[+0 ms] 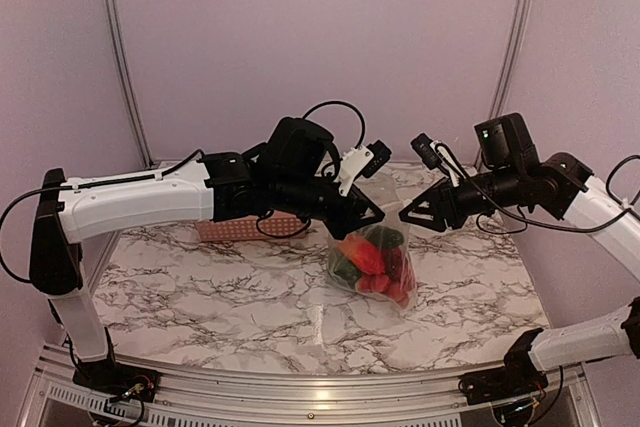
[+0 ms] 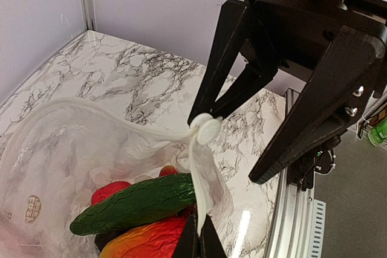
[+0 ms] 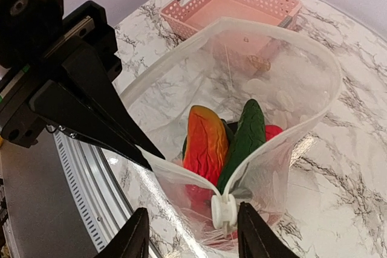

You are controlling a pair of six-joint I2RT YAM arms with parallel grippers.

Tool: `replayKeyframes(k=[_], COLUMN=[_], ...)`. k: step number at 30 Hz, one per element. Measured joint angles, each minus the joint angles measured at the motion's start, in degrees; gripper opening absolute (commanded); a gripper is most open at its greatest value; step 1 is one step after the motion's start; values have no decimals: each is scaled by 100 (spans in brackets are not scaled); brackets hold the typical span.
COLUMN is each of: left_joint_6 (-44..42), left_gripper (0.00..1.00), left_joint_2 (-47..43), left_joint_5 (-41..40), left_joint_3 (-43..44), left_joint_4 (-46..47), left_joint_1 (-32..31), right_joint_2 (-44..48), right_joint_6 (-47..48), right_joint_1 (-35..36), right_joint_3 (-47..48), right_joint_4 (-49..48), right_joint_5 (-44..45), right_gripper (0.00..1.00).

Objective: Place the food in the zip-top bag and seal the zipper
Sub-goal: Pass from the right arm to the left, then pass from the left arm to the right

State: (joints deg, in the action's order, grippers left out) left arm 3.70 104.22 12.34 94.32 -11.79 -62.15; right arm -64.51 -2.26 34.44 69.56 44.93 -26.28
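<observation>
The clear dotted zip-top bag (image 1: 384, 192) hangs over the marble table, held by my left gripper. Inside lies the food (image 1: 370, 257): an orange-red piece (image 3: 205, 140), a green cucumber (image 3: 248, 131) and red pieces (image 3: 273, 131). My left gripper (image 2: 199, 234) is shut on the bag's mouth edge (image 2: 202, 179). The zipper (image 3: 284, 142) gapes in a wide loop. Its white slider (image 3: 224, 209) sits between the fingers of my right gripper (image 3: 192, 209), which is open. In the top view the left gripper (image 1: 372, 215) and the right gripper (image 1: 408, 217) almost meet above the bag.
The pink lattice basket (image 3: 233, 4) stands on the table beyond the bag, and in the top view (image 1: 250, 229) it is partly hidden behind the left arm. The table's metal rail (image 2: 296, 222) runs along the near edge.
</observation>
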Motion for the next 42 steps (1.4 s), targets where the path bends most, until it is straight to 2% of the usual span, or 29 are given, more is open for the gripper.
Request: replayKeyframes(k=[4,10,19,32,36,39,42], left_joint_6=[107,192,214,256,273,273,201], left_gripper=[0,0,0,0,0,11,28], left_joint_2=[0,0,0,-13,-13,-13,-15], left_joint_5=[-37,-68,-79,-79,-74,-85,-125], left_joint_3=[0,0,-11,-157,-195,-195,-195], left_joint_4=[0,13,50,131,133,133,125], left_joint_1=[0,0,13,162,188,195,197], right_joint_2=[166,479,595,409,411,411,422], right_joint_6=[59,98,192,361,352,337,363], right_joint_1=[-59,-210,-271,-317,-317,-319,-319], right_joint_3=[-367,-931,-1211,-1532,-1650,-1652,-1646], right_joint_4=[-293,-750,-1486,-2124,-2262,-2306,-2293], right_joint_5=[138,199,173,-52,-92,-129,-153], right_gripper=[48,38,33,10,0,0,0])
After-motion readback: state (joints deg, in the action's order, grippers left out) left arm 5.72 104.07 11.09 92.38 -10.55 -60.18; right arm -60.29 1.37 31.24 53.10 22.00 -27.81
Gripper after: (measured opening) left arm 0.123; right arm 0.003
